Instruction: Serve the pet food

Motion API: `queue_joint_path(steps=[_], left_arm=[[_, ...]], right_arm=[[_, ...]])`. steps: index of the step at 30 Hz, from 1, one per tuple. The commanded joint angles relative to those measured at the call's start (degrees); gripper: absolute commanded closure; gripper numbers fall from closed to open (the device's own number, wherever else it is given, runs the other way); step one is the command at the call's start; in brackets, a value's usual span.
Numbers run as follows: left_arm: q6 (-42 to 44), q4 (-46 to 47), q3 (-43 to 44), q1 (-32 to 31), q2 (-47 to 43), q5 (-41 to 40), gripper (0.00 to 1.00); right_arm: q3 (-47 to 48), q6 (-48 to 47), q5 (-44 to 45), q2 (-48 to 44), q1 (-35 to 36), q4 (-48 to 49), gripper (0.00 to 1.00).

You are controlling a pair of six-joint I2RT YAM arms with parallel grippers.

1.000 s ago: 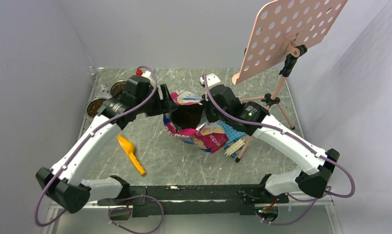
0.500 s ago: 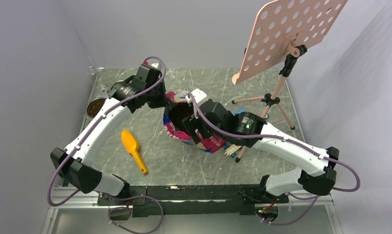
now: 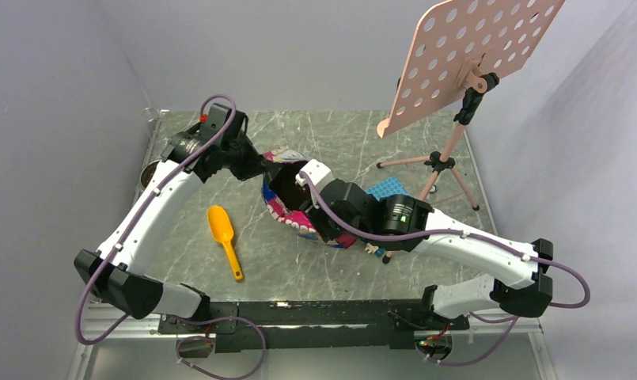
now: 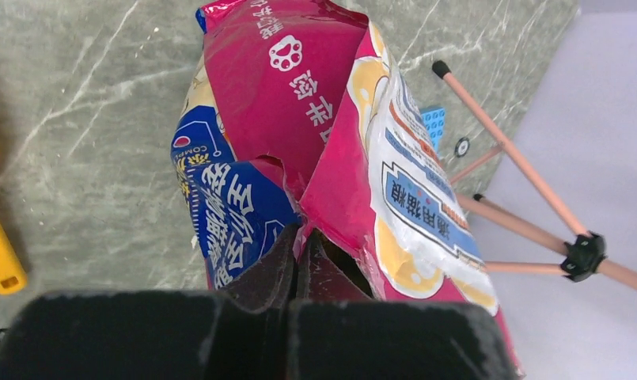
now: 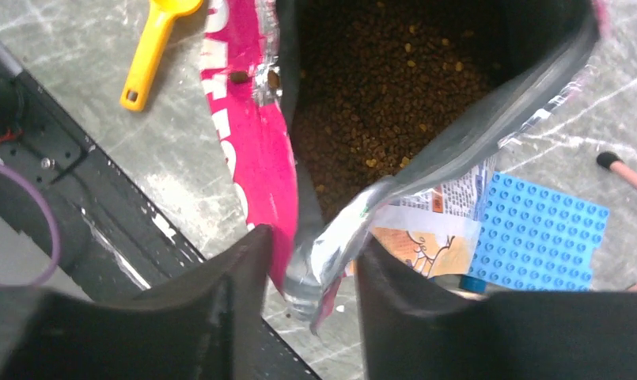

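Kibble (image 5: 394, 87) sitting inside the opened pink pouch (image 4: 299, 119) at mid-table.
The left gripper (image 4: 297, 265) is pinching the pouch's far-left rim, jaws closed tight on the foil. The right gripper (image 5: 311, 265) is straddling the near-right lip, jaws standing apart, with the brown pellets lying just beyond its fingertips. The yellow scoop (image 3: 224, 237) is lying left of the pouch, apart from it.

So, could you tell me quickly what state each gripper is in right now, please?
Left gripper: shut, pinching an edge of the pink pouch.
Right gripper: open, its jaws straddling the pouch's rim without clamping it.
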Motion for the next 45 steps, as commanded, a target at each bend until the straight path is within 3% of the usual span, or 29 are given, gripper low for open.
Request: queue_joint_path(steps=[1, 5, 10, 14, 17, 21, 22, 26, 28, 32, 39, 43, 45], left_arm=[[-10.7, 3.0, 0.7, 2.0, -6.7, 3.1, 1.00], [-15.7, 1.1, -1.2, 5.3, -8.9, 2.3, 1.00], [-20.4, 3.2, -4.1, 9.1, -11.2, 3.3, 1.00], [-22.3, -2.2, -1.8, 11.8, -10.8, 2.1, 1.00], [-23.5, -0.7, -3.1, 13.3, -12.2, 2.9, 1.00], [-23.8, 1.4, -4.7, 13.8, -13.0, 6.1, 1.00], [-23.7, 2.6, -5.6, 13.8, -13.1, 7.9, 1.00], [-25.6, 8.2, -10.4, 13.8, -15.4, 11.7, 1.00], [-25.9, 9.8, -11.6, 13.8, -16.7, 11.2, 1.00], [-24.4, 6.6, -10.1, 13.8, -18.2, 7.8, 0.99], [-28.9, 8.2, -16.4, 13.8, -24.5, 9.4, 0.59], [-30.1, 6.5, -16.4, 13.8, -26.4, 8.4, 0.19], [-30.1, 5.2, -15.2, 13.8, -25.3, 8.5, 0.15]], right_arm=[[-0.2, -2.2, 3.6, 1.0, 0.1, 2.8, 0.66], [-2.5, -2.1, 2.3, -1.2, 0.2, 2.7, 1.00], [-4.3, -0.3, 1.8, -6.2, 0.2, 1.2, 1.00], [-3.4, 0.9, 5.3, -8.9, 0.1, -1.1, 1.00], [-2.3, 0.8, 8.9, -9.7, -0.1, -2.5, 1.00], [0.5, -1.6, 6.0, -8.7, -0.8, -2.9, 1.00], [1.4, -2.2, 5.1, -8.0, -0.8, -3.0, 0.98], [3.3, -3.8, 1.6, -5.6, -0.7, -2.5, 0.53], [2.6, -5.0, -0.5, -5.6, -0.8, -0.9, 0.43], [1.5, -6.9, -4.3, -6.3, -0.8, 0.2, 0.38], [-1.7, -11.5, -5.9, -5.9, -0.7, -0.4, 0.26], [-1.7, -14.0, -5.0, -5.8, -0.7, -0.7, 0.25], [-1.8, -14.7, -4.4, -5.6, -0.7, -0.7, 0.25]])
